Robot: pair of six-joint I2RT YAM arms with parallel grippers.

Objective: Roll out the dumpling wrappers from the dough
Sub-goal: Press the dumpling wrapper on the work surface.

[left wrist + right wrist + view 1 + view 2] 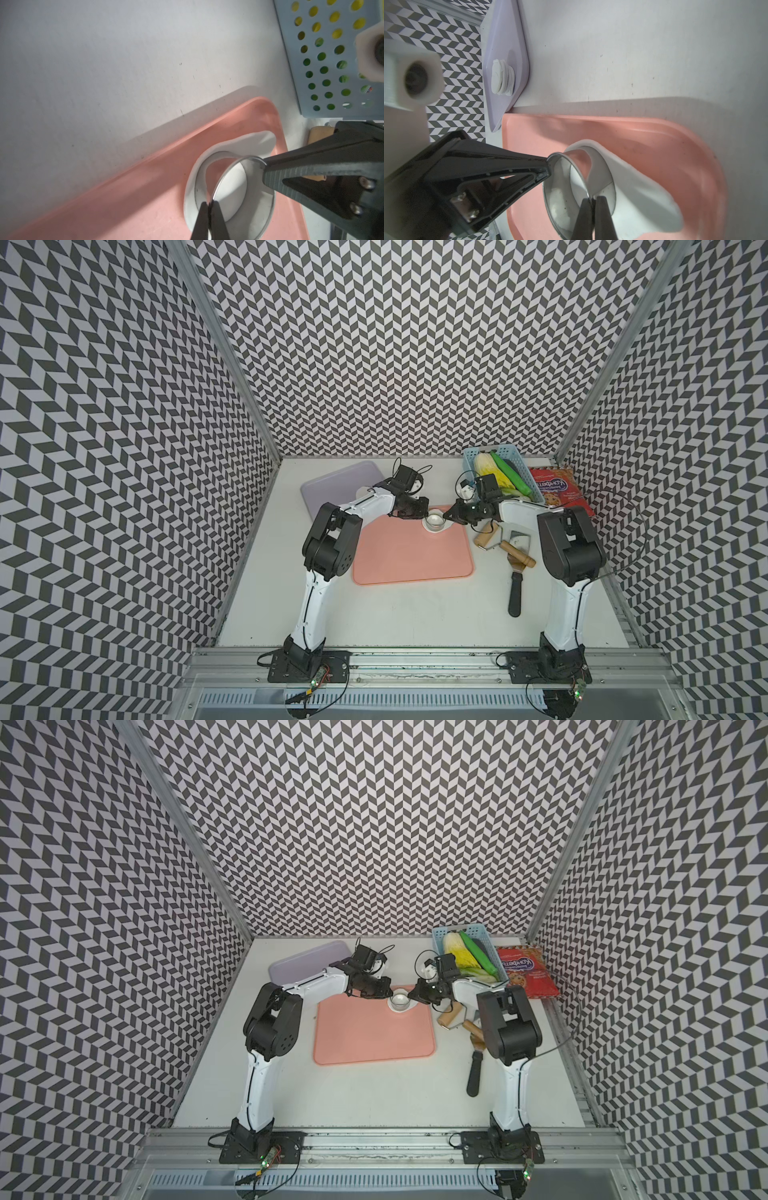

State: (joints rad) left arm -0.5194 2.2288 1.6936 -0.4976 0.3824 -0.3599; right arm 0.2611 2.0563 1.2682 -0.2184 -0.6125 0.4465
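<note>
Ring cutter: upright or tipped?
Upright: ring cutter shows its round opening facing up in both top views, standing on the dough.

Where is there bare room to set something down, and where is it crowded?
Free: the pink mat robot-side of the ring cutter; bare table between mat and front rail. Crowded: right of the mat, with roller, spatula, basket.

At the pink mat's far edge, the left hand and right hand grip a steel ring cutter from opposite sides, standing on white dough. A wooden roller lies beside the mat.
</note>
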